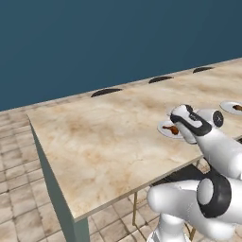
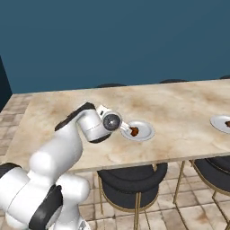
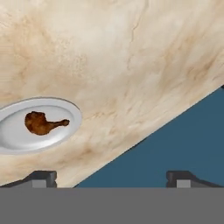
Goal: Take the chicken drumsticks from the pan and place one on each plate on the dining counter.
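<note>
On the worktop [image 2: 67, 112] before me sit two plates, well apart. The near plate [image 2: 144, 133] lies close to the front edge with a drumstick [image 2: 134, 131] on it; the far plate [image 2: 219, 122] is off to my right, also carrying a drumstick [image 2: 227, 123]. Stools [image 2: 130, 179] stand tucked under the front edge, below the plates. My pincer [image 3: 111, 177] hangs beside the near plate, spread wide.
</note>
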You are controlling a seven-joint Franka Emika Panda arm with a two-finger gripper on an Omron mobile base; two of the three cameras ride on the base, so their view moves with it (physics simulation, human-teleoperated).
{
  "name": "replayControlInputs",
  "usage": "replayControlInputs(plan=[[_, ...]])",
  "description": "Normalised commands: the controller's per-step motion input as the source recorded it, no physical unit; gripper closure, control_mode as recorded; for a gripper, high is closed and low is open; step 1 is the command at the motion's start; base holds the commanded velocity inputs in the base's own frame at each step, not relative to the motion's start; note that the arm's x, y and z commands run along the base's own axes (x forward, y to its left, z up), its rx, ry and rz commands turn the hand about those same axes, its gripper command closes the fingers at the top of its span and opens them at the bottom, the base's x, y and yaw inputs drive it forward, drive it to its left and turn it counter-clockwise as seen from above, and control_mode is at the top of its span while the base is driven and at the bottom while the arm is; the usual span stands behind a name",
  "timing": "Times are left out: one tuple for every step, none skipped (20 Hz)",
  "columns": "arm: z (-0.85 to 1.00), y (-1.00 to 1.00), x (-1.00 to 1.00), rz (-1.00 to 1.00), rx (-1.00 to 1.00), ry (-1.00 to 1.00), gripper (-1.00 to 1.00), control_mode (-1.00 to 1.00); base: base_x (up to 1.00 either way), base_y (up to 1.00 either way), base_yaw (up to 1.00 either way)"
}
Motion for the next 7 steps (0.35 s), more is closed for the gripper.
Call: replayControlInputs(plan=[[0.21, 0.0, -1.0, 0.17, -0.14, 0.0, -1.0, -1.0, 0.0, 0.0, 0.0], [0.11, 0.0, -1.0, 0.17, -0.14, 0.0, -1.0, -1.0, 0.0, 0.0, 0.0], [0.04, 0.0, -1.0, 0.15, -0.16, 0.0, -1.0, -1.0, 0.0, 0.0, 0.0], [0.02, 0.0, -1.0, 0.15, -0.17, 0.0, -1.0, -1.0, 0.0, 0.0, 0.0], [0.0, 0.0, -1.0, 0.14, -0.19, 0.0, -1.0, -1.0, 0.0, 0.0, 0.0], [0.0, 0.0, -1.0, 0.13, -0.21, 0.0, -1.0, -1.0, 0.0, 0.0, 0.0], [0.0, 0.0, -1.0, 0.12, -0.21, 0.0, -1.0, -1.0, 0.0, 0.0, 0.0]])
